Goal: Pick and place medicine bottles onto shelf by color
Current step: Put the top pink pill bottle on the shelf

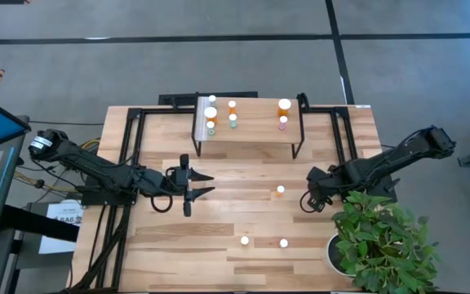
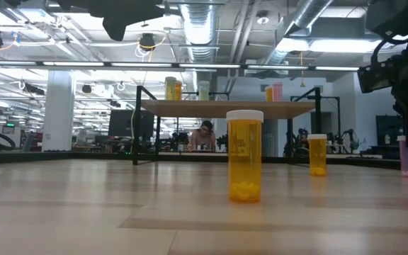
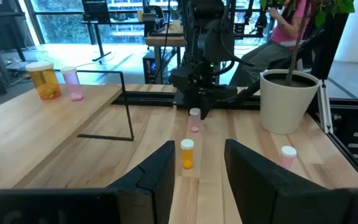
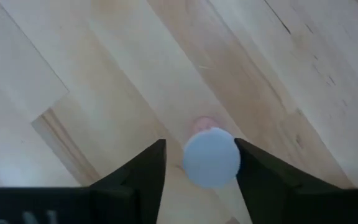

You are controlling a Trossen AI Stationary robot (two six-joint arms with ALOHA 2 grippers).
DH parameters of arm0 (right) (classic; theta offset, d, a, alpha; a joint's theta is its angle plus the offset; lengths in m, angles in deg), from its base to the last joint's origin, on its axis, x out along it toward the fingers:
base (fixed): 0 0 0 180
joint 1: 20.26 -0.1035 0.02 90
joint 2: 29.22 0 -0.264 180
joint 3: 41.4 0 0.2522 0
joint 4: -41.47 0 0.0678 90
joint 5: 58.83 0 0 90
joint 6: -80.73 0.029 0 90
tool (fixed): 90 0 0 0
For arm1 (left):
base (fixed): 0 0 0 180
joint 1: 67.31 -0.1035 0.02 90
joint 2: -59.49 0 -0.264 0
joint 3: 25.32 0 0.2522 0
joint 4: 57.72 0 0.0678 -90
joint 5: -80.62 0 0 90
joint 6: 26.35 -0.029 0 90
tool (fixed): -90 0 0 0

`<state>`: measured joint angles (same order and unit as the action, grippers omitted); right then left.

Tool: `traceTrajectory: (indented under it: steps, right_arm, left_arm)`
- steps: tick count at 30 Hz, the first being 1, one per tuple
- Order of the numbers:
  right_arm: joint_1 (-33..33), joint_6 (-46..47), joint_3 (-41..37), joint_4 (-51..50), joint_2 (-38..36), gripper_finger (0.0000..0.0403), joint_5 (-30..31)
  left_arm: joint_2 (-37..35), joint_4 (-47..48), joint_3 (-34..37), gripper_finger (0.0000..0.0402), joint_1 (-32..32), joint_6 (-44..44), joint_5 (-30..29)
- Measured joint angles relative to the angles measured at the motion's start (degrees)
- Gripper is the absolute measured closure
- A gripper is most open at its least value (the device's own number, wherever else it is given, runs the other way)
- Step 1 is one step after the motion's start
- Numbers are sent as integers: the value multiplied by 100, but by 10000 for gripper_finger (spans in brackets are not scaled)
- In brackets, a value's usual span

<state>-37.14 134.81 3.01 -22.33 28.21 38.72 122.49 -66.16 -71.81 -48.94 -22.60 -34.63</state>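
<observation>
The shelf (image 1: 255,114) stands at the table's far middle and carries several white-capped bottles: orange (image 1: 284,105), pink (image 1: 283,123) and green (image 1: 232,121). On the table stand an orange bottle (image 1: 280,190), another orange one (image 1: 245,241) and a pink one (image 1: 284,242). My right gripper (image 4: 199,143) is open and points down. Its fingers stand on either side of the white cap (image 4: 211,157) of a small upright pink bottle (image 3: 195,119). My left gripper (image 1: 209,184) is open and empty at the table's middle left, pointing toward the right edge.
A potted plant (image 1: 382,241) in a white pot stands at the table's near right corner, close to my right arm. Black frame rails (image 1: 129,163) run along the table's left side. A person (image 3: 284,25) sits beyond the table's right edge.
</observation>
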Motion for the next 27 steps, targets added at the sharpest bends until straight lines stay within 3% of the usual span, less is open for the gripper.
traceTrajectory:
  steps: [11,18,27]
  right_arm:
    - [4,-13,4,-14,-13,284,0]
    - [15,-181,335,-69,-11,269,-24]
    - [616,-1259,1683,-3,5,269,15]
  left_arm:
    - [0,-2,2,275,1,14,2]
    - [0,0,0,275,0,42,3]
    - [0,-2,2,275,1,42,2]
